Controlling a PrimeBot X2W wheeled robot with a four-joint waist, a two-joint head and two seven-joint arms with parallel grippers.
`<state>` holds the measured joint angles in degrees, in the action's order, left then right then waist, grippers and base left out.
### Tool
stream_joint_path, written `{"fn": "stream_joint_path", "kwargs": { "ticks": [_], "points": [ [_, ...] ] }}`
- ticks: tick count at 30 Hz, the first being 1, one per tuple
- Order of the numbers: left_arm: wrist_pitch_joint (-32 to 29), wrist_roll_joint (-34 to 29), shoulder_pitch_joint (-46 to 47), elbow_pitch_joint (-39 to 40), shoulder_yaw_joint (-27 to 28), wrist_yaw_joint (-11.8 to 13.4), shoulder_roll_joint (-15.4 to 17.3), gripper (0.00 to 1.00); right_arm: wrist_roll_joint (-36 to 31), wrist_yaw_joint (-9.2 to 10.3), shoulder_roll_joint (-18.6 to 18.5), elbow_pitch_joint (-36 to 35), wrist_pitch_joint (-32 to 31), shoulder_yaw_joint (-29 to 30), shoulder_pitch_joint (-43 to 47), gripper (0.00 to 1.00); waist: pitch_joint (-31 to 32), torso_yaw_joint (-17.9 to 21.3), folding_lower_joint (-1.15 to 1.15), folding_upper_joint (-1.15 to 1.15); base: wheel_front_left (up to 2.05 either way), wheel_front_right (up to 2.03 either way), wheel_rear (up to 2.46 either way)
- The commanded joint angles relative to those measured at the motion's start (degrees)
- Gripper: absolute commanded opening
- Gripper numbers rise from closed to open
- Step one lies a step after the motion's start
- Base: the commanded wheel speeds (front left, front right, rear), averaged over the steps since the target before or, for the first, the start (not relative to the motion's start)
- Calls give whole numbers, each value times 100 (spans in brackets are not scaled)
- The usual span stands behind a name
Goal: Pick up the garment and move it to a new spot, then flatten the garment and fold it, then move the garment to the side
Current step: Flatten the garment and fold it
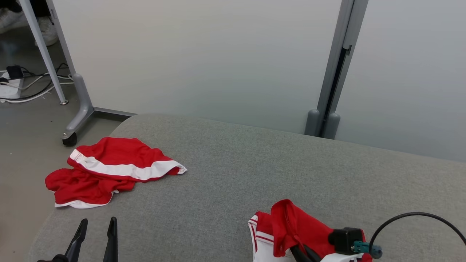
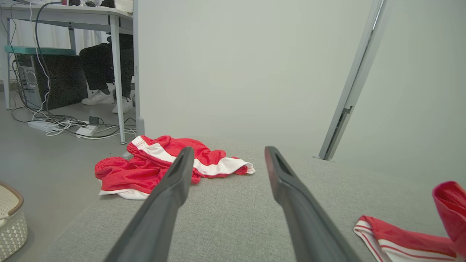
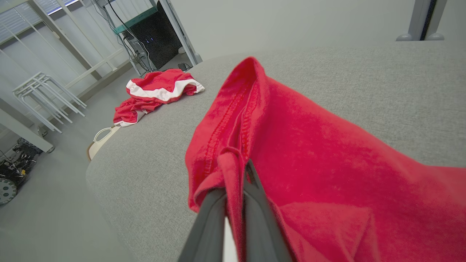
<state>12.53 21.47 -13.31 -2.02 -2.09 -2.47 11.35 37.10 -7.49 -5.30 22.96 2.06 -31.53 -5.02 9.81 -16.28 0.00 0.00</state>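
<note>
While the right gripper (image 1: 304,253) keeps its two dark fingers pressed together on a stitched fold of the red garment (image 1: 295,222), the cloth stands in a peak above the fingertips. Its white-striped part lies on the grey upholstered surface (image 1: 255,163). In the head view this garment sits at about 5 o'clock, near the front edge. The right wrist view shows the grip closely: the jaws are shut with only a thin layer of hem between them, and the rest of the fabric drapes away to 3 o'clock. A pinch at the hem is probably chosen so the piece folds over flat rather than bunching.

The left gripper (image 1: 99,219) waits at 7 o'clock in the head view with its fingers spread as wide as they go, holding nothing and touching nothing. It is well apart from the held cloth, and seems kept ready to take a second corner if the fold needs it.

At 9 o'clock a pair of red shorts (image 1: 109,167) with a broad white band lies crumpled, partly overhanging the surface's left edge. It is well clear of both grippers, and the middle of the surface is bare. A woven basket (image 2: 11,214) stands on the floor beyond that edge.

The folding step appears to be under way.
</note>
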Motion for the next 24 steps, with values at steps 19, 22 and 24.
{"fn": "stream_joint_path", "kwargs": {
  "ticks": [19,22,24],
  "points": [
    [23,69,119,3,-45,72,55,100,543,-1,197,1627,657,-650,-760,0,-64,-15,0,0,0,0,0],
    [30,74,137,-18,-65,73,55,100,665,-1,216,1778,669,-833,-880,100,-65,-13,0,0,0,0,0],
    [24,85,151,-30,-78,75,59,100,765,-1,222,1829,683,-964,-934,100,-60,-16,0,0,0,0,0]
  ]
}}
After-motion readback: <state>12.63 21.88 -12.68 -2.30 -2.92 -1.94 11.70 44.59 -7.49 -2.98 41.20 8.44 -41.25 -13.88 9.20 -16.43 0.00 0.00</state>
